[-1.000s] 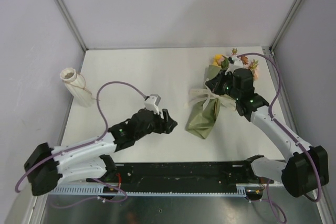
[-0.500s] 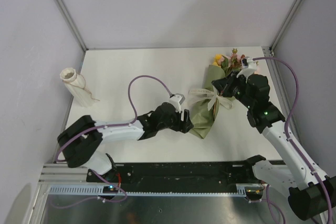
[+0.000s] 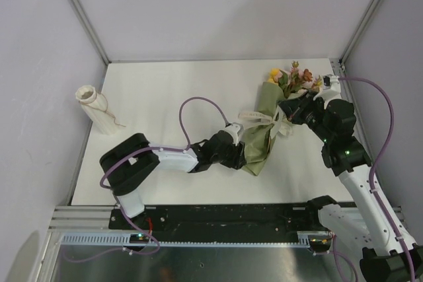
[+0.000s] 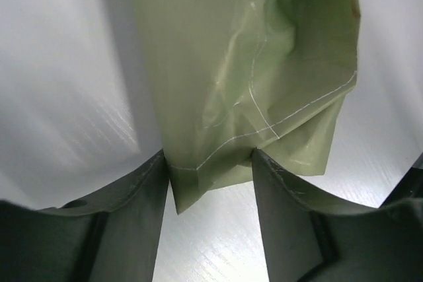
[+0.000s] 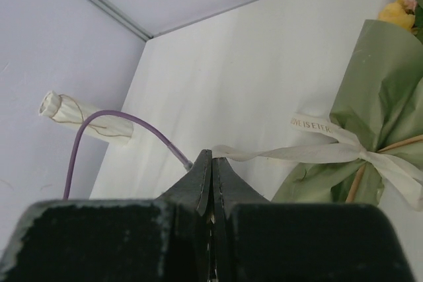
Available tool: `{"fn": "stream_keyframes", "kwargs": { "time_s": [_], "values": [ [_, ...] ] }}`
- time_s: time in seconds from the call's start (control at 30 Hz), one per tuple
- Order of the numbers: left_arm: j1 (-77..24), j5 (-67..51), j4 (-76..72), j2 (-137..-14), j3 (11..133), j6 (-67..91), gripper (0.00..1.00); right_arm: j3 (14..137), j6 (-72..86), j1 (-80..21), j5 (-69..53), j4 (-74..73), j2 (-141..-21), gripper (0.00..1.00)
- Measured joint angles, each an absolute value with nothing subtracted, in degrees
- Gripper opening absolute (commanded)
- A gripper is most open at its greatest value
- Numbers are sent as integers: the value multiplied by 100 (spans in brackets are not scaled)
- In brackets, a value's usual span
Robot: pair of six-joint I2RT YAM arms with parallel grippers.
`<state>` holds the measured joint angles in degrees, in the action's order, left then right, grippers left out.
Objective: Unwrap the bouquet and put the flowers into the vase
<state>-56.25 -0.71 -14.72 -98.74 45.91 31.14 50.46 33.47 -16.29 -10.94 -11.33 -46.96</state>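
Note:
The bouquet (image 3: 263, 135) lies on the white table at the right, olive-green paper outside, tied with a cream ribbon (image 3: 256, 117). The flowers (image 3: 295, 77) stick out of its far end. My left gripper (image 3: 241, 156) is open at the wrap's near end, and the paper's bottom corner (image 4: 198, 176) sits between its fingers (image 4: 209, 153). My right gripper (image 3: 289, 109) hangs just right of the bow. It is shut (image 5: 211, 153) on a tail of the ribbon (image 5: 297, 153), which runs taut to the knot. The vase (image 3: 92, 107) is far left (image 5: 79, 115).
The left arm stretches across the table's middle with its purple cable (image 3: 198, 107) arching above it. Grey walls close the table on three sides. A black rail (image 3: 225, 219) runs along the near edge.
The left arm reached right until its jaws straddle the bottom of the wrap, then narrowed a little. The right gripper, still shut, drew back to the right from above the bow.

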Motion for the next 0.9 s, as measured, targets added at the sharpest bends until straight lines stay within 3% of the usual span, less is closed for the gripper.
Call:
{"fn": "stream_keyframes", "kwargs": {
  "time_s": [0.17,0.23,0.5,0.9],
  "values": [
    [-5640,-64,-1527,-10020,4637,3107,13,5046,3343,-1584,-1085,-1286,-4626,0],
    [-5647,-25,-1527,-10020,4637,3131,3,5043,3343,-1570,-1083,-1304,-4628,0],
    [-5651,421,-1229,-9266,4027,3468,0,4952,3347,-1496,-1087,-1205,-4788,0],
    [-5822,1625,336,-7734,3245,4211,0,4952,3870,-1865,-1256,-54,-5771,0]
  ]
}}
